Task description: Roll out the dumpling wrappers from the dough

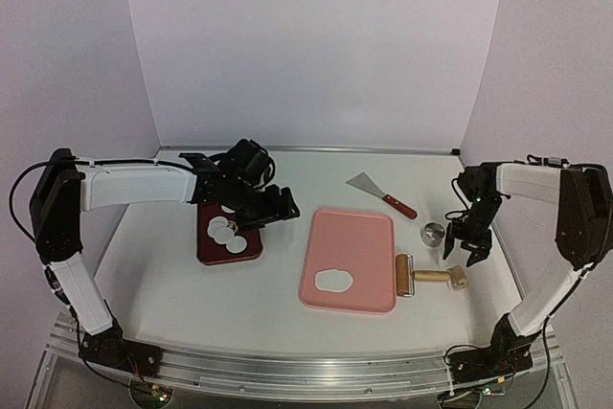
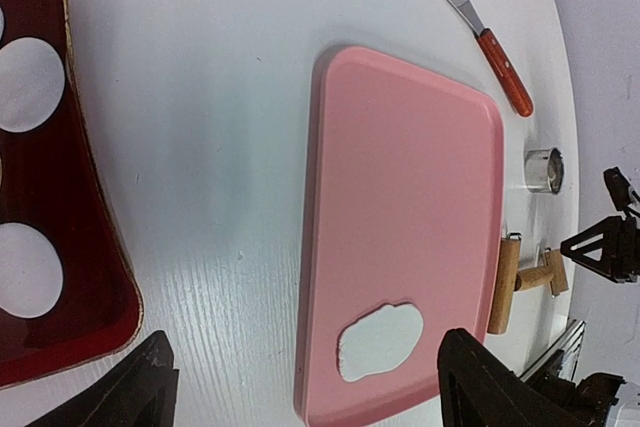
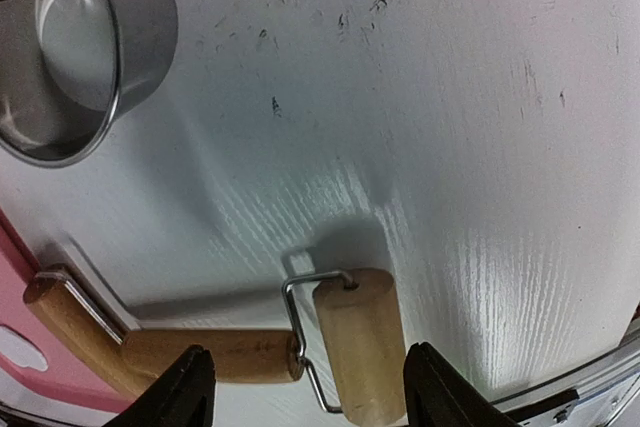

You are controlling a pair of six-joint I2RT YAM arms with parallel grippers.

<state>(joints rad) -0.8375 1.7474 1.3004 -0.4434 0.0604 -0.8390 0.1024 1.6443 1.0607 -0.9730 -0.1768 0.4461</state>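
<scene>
Above the roller (image 3: 360,342), the right gripper (image 3: 308,387) hangs with fingers (image 3: 185,392) apart, gripping nothing. Beside the red tray (image 1: 211,254) of wrappers (image 1: 226,233) hovers the left gripper (image 1: 276,206), also spread. Flattened dough (image 1: 334,281) lies on the pink board (image 1: 364,237).

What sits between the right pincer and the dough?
Top view: the wooden roller lies between right pincer and dough, then bare pink board.
</scene>
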